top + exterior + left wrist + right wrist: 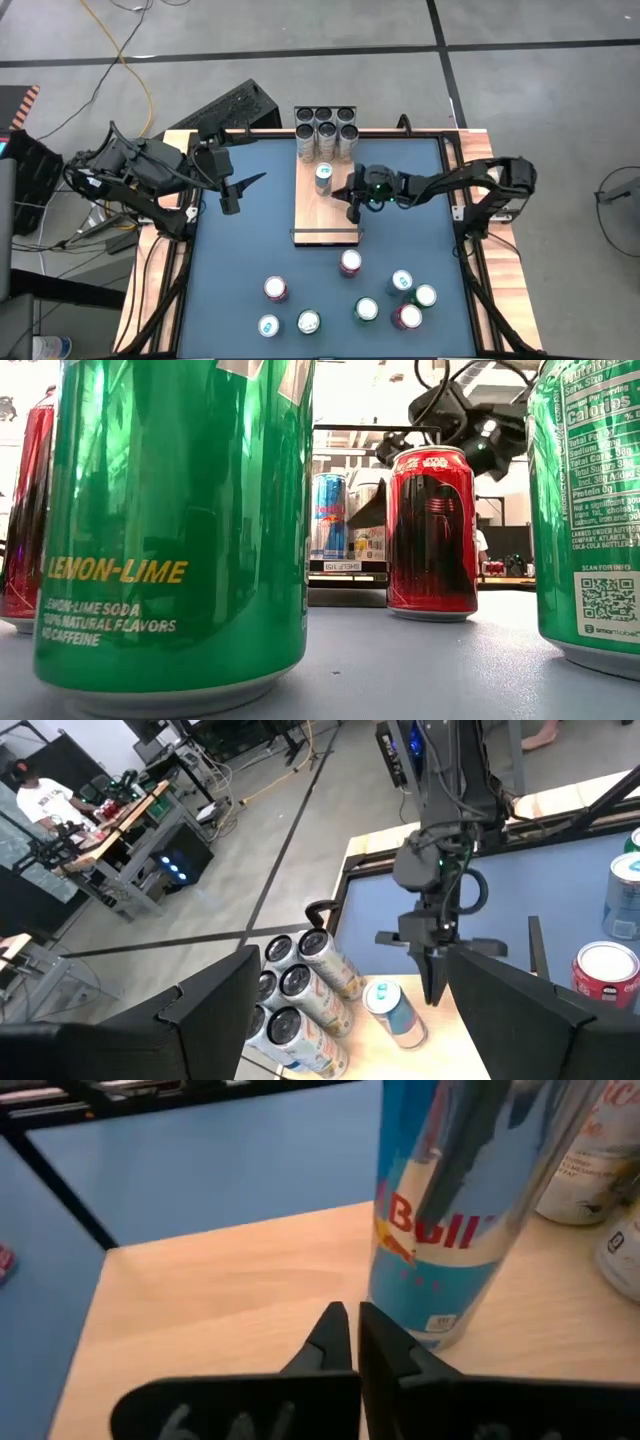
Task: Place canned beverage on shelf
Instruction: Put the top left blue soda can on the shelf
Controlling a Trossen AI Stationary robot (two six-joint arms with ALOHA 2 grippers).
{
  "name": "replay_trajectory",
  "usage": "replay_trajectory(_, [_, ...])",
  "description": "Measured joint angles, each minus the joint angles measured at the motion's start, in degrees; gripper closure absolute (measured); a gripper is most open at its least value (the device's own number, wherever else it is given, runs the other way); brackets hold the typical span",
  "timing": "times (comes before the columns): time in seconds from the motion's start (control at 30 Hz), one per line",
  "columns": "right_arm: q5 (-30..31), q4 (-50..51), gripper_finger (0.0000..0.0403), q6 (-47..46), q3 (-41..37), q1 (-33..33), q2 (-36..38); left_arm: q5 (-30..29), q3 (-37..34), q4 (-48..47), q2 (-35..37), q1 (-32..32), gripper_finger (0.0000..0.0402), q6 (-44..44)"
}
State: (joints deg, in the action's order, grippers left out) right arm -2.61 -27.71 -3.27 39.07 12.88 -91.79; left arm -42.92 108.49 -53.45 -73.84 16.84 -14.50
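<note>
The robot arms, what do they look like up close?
Both arms are dark, jointed metal with black cables along them. The right tool carries a small green light above two flat black pointed fingers. The left tool has the same black blade-like fingers.

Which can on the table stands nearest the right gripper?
The blue and silver can, standing alone on the shelf just beside the shut right gripper. The six cans cluster at the shelf's far end; all but these seven stand off it.
</note>
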Motion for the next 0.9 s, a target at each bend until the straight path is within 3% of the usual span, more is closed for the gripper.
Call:
replay_trajectory(0.33, [0.16,-8.35,0.04,-0.36,0.26,2.62,-6.46,-0.95,0.0,-0.39,0.02,0.0,0.0097,0.09])
replay_trajectory(0.9, [-2.15,-4.15,0.0403,3.77,9.82,5.87,-11.77,-1.42,-0.02,-1.18,0.02,0.0,0.0097,1.85])
